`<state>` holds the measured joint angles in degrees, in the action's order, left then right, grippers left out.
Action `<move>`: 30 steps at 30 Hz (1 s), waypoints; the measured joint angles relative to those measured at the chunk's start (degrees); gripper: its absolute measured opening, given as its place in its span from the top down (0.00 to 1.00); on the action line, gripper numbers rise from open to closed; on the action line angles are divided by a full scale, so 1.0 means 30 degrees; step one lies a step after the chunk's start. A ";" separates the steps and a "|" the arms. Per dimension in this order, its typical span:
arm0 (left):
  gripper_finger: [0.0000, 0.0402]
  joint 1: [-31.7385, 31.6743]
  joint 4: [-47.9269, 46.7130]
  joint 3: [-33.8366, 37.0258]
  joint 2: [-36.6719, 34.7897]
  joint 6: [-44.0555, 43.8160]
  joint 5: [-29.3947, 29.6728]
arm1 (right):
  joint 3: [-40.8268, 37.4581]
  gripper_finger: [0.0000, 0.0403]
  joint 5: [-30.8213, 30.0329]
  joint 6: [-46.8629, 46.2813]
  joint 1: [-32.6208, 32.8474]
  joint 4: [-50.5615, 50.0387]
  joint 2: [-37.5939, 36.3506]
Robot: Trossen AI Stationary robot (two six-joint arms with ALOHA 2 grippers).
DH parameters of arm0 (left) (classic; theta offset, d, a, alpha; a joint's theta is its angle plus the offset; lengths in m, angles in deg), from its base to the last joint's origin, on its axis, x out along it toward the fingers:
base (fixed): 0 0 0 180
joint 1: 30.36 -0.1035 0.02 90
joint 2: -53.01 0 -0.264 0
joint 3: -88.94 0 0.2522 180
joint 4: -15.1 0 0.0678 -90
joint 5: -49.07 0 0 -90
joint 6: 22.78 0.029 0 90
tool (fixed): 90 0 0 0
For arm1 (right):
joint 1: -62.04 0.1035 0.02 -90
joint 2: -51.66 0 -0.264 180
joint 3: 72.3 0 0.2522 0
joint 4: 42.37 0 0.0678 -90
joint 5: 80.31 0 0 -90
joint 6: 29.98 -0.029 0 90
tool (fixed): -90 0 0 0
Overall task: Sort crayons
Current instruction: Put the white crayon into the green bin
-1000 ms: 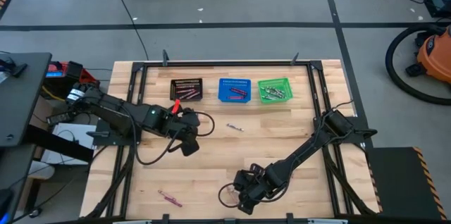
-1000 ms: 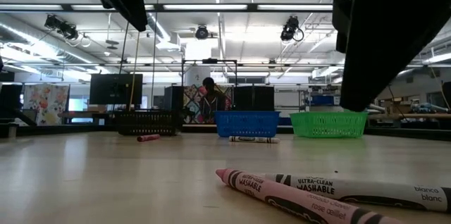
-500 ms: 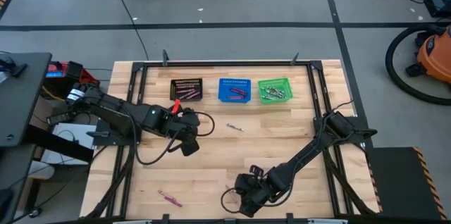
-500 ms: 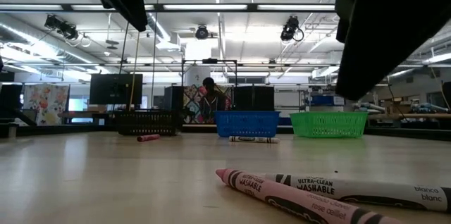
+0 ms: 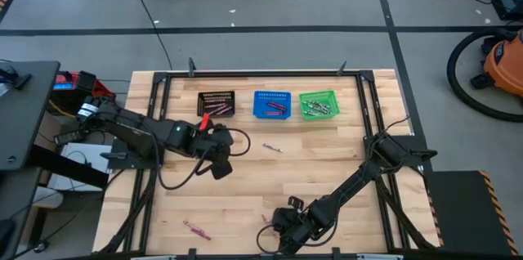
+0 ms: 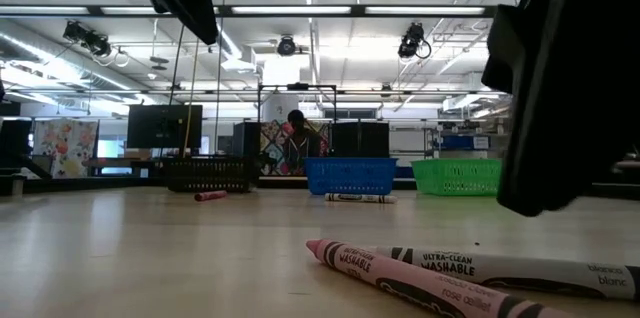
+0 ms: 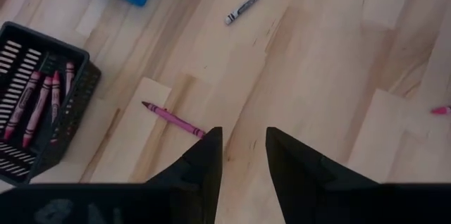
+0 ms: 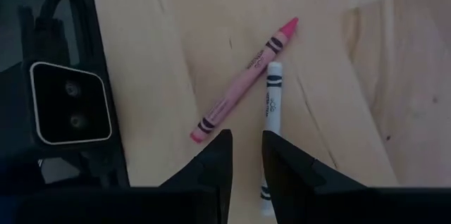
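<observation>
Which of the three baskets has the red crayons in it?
The blue basket, in the middle of the row; the black basket and green basket hold other crayons.

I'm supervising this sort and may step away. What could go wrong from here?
The right gripper hovers with narrowly parted jaws over a pink crayon and a white crayon lying almost touching, so it may grab both or nudge one aside. They also lie close to the low camera, which the gripper could bump.
</observation>
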<state>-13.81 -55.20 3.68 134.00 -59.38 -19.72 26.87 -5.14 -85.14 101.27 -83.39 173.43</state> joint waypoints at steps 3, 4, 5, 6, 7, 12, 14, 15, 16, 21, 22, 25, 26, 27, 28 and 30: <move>0.70 -0.0120 0.0067 0.0000 0.0000 0.0054 0.0000 | 0.0000 0.79 0.0235 -0.0051 -0.0040 -0.0371 0.0000; 0.70 -0.0127 0.0106 0.0000 0.0000 0.0073 0.0000 | 0.0000 0.79 0.0245 -0.0087 -0.0078 -0.0404 0.0000; 0.70 -0.0120 0.0083 0.0000 0.0000 0.0077 -0.0004 | 0.0000 0.79 0.0267 -0.0157 -0.0092 -0.0391 0.0000; 0.70 -0.0120 0.0081 0.0000 0.0000 0.0082 -0.0004 | 0.0000 0.79 0.0304 -0.0209 -0.0105 -0.0395 0.0000; 0.70 -0.0120 0.0115 0.0000 0.0000 0.0082 -0.0002 | 0.0000 0.79 0.0308 -0.0216 -0.0112 -0.0391 0.0000; 0.70 -0.0120 0.0136 0.0000 0.0000 0.0087 -0.0007 | -0.0319 0.79 0.0426 -0.0619 -0.0097 -0.0235 0.0000; 0.70 -0.0120 0.0149 0.0000 0.0000 0.0095 -0.0007 | -0.0691 0.79 0.0767 -0.0753 -0.0112 0.0277 0.0000; 0.70 -0.0120 0.0142 0.0000 0.0000 0.0095 -0.0007 | -0.0894 0.79 0.0773 -0.0772 -0.0109 0.0533 0.0000; 0.70 -0.0120 0.0142 0.0000 0.0000 0.0095 -0.0015 | -0.1027 0.79 0.0779 -0.0779 -0.0107 0.0733 0.0000; 0.70 -0.0120 0.0157 0.0000 0.0000 0.0097 -0.0015 | -0.1374 0.79 0.1026 -0.0777 -0.0234 0.1431 0.0007; 0.70 -0.0120 0.0169 0.0000 0.0000 0.0095 -0.0019 | -0.1405 0.79 0.1029 -0.0777 -0.0257 0.1279 0.0007; 0.70 -0.0120 0.0179 0.0000 0.0000 0.0086 -0.0022 | -0.1406 0.79 0.1140 -0.0760 -0.0411 0.1270 0.0032; 0.70 -0.0120 0.0179 0.0000 0.0000 0.0064 -0.0022 | -0.1391 0.79 0.1220 -0.0773 -0.0488 0.1274 0.0143; 0.70 -0.0120 0.0193 0.0000 0.0000 0.0044 -0.0022 | -0.1370 0.79 0.1360 -0.0777 -0.0541 0.1281 0.0167; 0.70 -0.0120 0.0207 0.0000 0.0000 0.0040 -0.0022 | -0.1367 0.79 0.1495 -0.0777 -0.0602 0.1277 0.0198; 0.70 -0.0120 0.0208 0.0000 0.0000 0.0029 -0.0022 | -0.1311 0.79 0.1773 -0.0864 -0.0727 0.1305 0.0468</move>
<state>-14.17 -54.58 3.68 134.00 -59.29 -19.78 22.94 0.18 -87.73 99.09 -79.47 174.84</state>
